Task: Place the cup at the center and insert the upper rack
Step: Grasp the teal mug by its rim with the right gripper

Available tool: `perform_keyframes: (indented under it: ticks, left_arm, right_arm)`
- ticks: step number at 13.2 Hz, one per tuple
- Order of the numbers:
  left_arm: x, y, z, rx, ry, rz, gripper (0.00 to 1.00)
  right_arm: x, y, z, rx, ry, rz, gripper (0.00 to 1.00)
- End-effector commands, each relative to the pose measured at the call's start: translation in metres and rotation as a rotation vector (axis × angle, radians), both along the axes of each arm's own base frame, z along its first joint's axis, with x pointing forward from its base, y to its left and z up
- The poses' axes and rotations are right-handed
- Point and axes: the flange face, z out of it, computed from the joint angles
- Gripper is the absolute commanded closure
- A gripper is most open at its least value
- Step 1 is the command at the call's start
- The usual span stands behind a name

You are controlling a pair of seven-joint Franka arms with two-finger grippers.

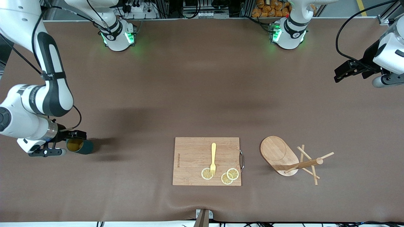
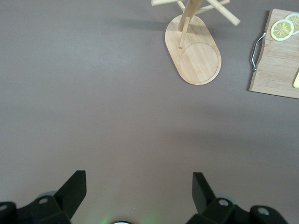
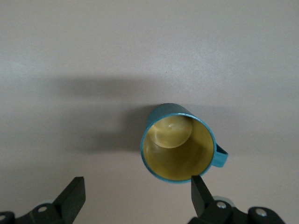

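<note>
Starting at the right arm's end of the table, I have the right gripper just over the cup, fingers spread wide and pinching nothing. The cup lies on its side on the table, mouth toward my wrist camera, handle sticking out to one side, and one fingertip overlaps the rim in that camera's view. To grip well, I judge I should centre the body between both fingers, clear of the handle, and close across the smooth wall, since a rim-only pinch could let it roll. The board with fork and lemon slices fills the middle, so I plan a landing spot on bare table near it. The rack stands upright, nearer the left arm's end. The left gripper waits high there, fingers spread, holding nothing.
</note>
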Motion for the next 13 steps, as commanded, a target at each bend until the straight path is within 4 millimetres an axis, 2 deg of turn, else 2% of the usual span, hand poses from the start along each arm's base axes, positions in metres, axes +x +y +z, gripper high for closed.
perform_keyframes:
  ticks: [1, 8, 11, 12, 13]
  left_arm:
    - [-0.001, 0.004, 0.006, -0.013, -0.013, -0.010, 0.00]
    - [0.000, 0.004, 0.005, -0.008, -0.015, -0.010, 0.00]
    - [-0.003, 0.010, 0.012, -0.009, -0.029, -0.001, 0.00]
    - [-0.003, 0.010, 0.014, -0.010, -0.033, -0.001, 0.00]
    - [-0.003, 0.009, 0.017, -0.014, -0.039, -0.001, 0.00]
  right_arm:
    - [0.005, -0.004, -0.018, 0.010, -0.009, 0.012, 0.00]
    - [0.006, 0.000, -0.047, 0.008, 0.010, 0.024, 0.00]
    - [0.008, 0.002, -0.063, 0.006, -0.001, 0.039, 0.00]
    - [0.008, 0.001, -0.067, 0.006, -0.001, 0.062, 0.04]
    - [0.009, 0.001, -0.066, 0.007, -0.003, 0.080, 0.15]
